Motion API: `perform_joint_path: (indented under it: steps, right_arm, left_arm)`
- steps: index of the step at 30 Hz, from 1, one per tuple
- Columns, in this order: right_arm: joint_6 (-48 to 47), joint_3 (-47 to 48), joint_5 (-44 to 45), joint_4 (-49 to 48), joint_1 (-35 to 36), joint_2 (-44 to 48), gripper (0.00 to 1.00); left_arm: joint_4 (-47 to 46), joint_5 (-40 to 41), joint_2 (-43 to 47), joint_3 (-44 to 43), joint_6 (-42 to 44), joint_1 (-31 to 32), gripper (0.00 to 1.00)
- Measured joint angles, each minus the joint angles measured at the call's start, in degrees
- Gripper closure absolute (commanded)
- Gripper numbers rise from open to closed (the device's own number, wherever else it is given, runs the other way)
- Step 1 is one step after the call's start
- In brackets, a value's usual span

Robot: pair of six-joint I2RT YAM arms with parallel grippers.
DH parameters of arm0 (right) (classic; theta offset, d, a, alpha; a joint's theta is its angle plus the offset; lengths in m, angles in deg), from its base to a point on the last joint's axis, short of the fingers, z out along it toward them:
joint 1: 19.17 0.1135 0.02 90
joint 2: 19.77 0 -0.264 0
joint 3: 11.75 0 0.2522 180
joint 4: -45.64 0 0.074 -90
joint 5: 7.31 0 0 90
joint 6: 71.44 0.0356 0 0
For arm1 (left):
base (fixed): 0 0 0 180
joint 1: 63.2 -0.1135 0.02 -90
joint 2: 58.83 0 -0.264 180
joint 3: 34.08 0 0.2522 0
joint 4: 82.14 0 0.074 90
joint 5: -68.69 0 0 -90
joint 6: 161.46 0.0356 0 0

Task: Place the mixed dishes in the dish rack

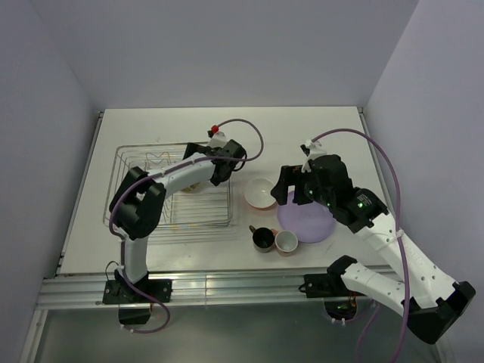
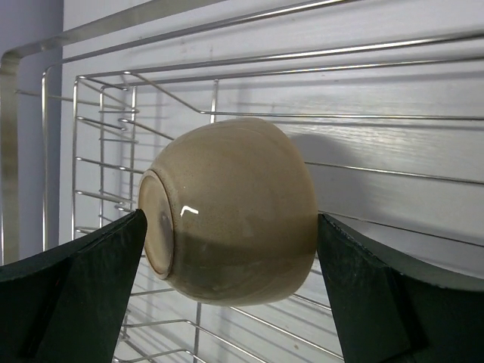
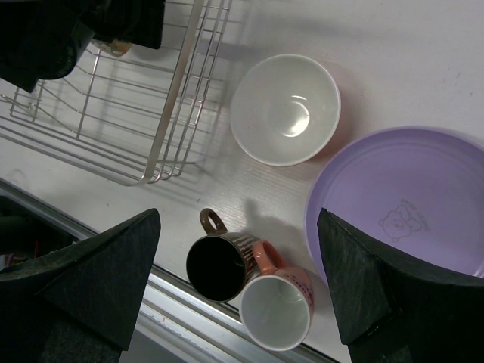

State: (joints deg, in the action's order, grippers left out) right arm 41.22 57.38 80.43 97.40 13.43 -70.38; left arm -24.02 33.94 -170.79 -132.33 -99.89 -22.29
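The beige bowl (image 2: 234,212) lies on its side inside the dish rack (image 2: 378,113), its base to the left. My left gripper (image 2: 231,227) is open, its fingers framing the bowl just in front of it; in the top view it (image 1: 206,175) reaches over the rack (image 1: 128,162). My right gripper (image 3: 238,227) is open and empty, hovering above the table farther back than the dark cup (image 3: 219,268) and the pink cup (image 3: 278,310), which touch. The orange bowl (image 3: 286,108) stands upright beside the lilac plate (image 3: 408,197). In the top view my right gripper (image 1: 293,195) is between that bowl (image 1: 261,193) and the plate (image 1: 310,223).
The rack's right wall (image 3: 174,121) stands close to the left of the orange bowl. The two cups (image 1: 274,240) sit near the table's front edge, by the metal rail (image 1: 227,283). White walls enclose the table.
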Motion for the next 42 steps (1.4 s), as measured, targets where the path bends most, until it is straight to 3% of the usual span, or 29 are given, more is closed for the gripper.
perform_joint_path:
  steps: [12, 19, 30, 42]
  right_arm:
    - [0.0, 0.0, 0.1, 0.0, 0.0, 0.0, 0.08]
    - [0.2, -0.7, 0.4, -0.5, 0.0, -0.3, 0.09]
    - [4.6, -2.9, 5.2, -2.3, 0.0, -11.3, 0.34]
    - [7.1, -4.9, 6.0, -9.3, -0.1, -24.4, 0.48]
  left_arm:
    - [-5.6, -4.5, -0.7, -0.4, 6.8, 2.1, 0.01]
    - [-5.5, -7.9, 1.9, -0.1, 5.9, 2.3, 0.01]
    - [1.7, -11.2, 15.5, -1.4, -1.7, 1.9, 0.01]
    - [-0.1, -25.6, 37.2, 8.3, -6.9, 1.9, 0.01]
